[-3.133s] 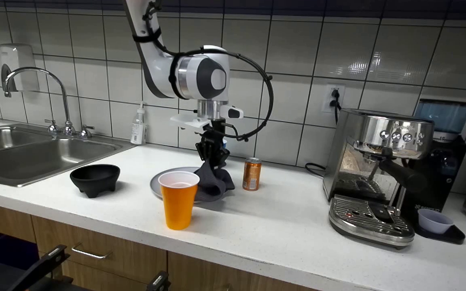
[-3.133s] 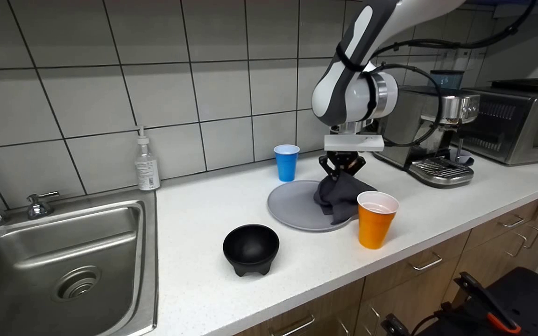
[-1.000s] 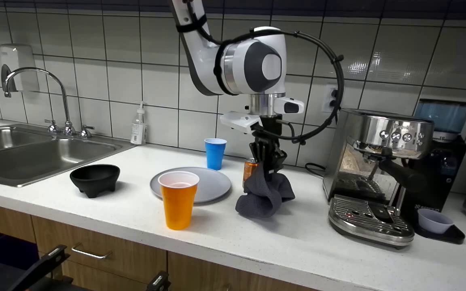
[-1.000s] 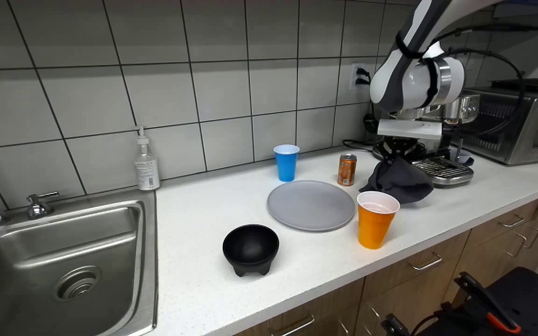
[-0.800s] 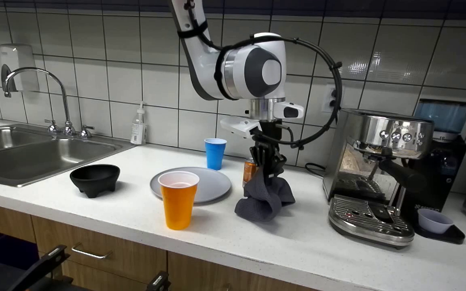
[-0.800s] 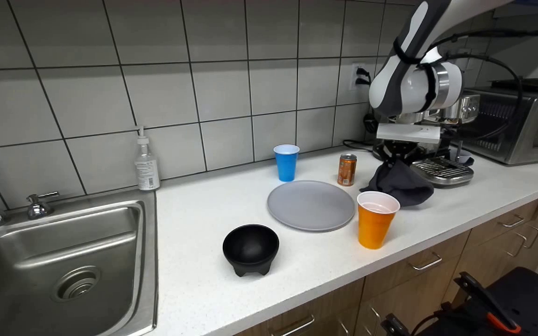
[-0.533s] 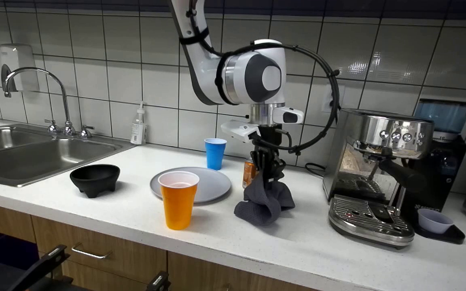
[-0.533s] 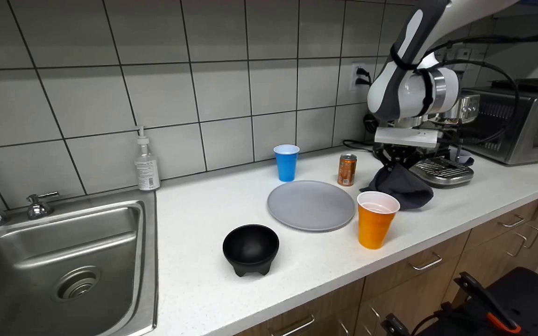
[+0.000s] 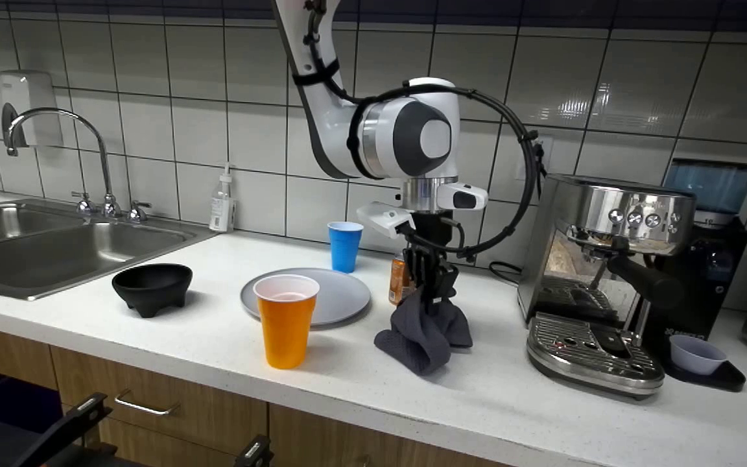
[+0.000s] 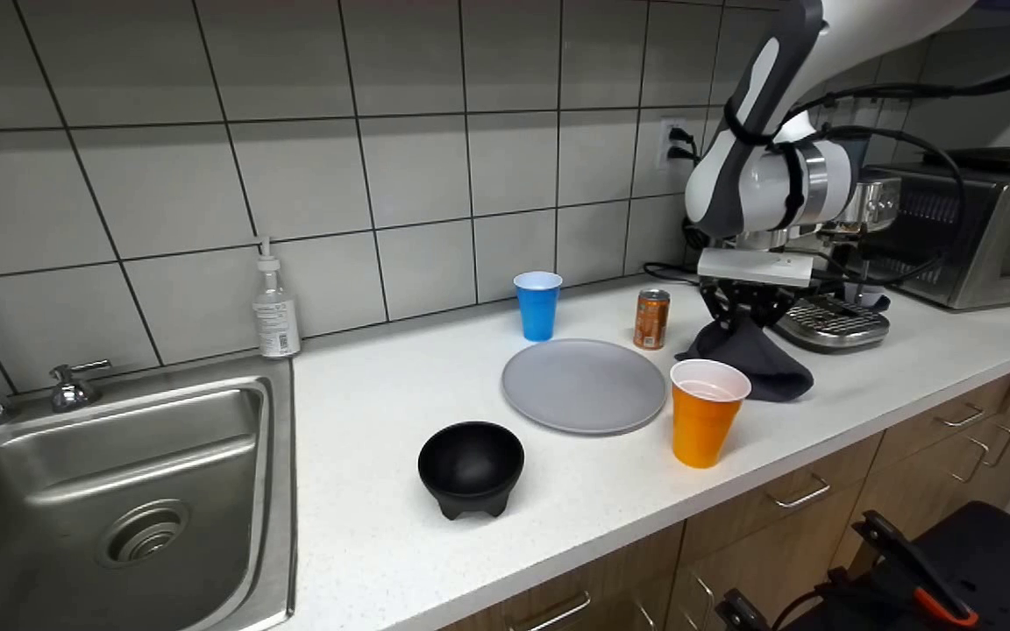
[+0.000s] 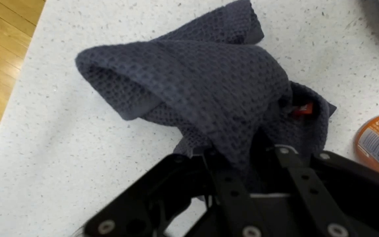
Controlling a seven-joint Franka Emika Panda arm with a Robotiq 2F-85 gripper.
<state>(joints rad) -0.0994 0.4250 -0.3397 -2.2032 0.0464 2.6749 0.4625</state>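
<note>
My black gripper (image 9: 435,299) is letting go of a charcoal waffle-weave cloth (image 11: 197,82), likely soft and light, which it had by the surest-looking hold, its bunched peak.

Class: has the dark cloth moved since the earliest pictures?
Yes: in both exterior views, the dark cloth has shifted from over the grey plate toward the coffee machine.

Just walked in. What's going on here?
The Robotiq gripper is letting go of a crumpled dark gray waffle-weave cloth, its lower folds at or just above the white countertop. An orange drink can stands upright close by. The gray plate lies flat to one side of the cloth, the espresso machine on the other. The orange plastic cup stands nearer the counter's front than the cloth.
</note>
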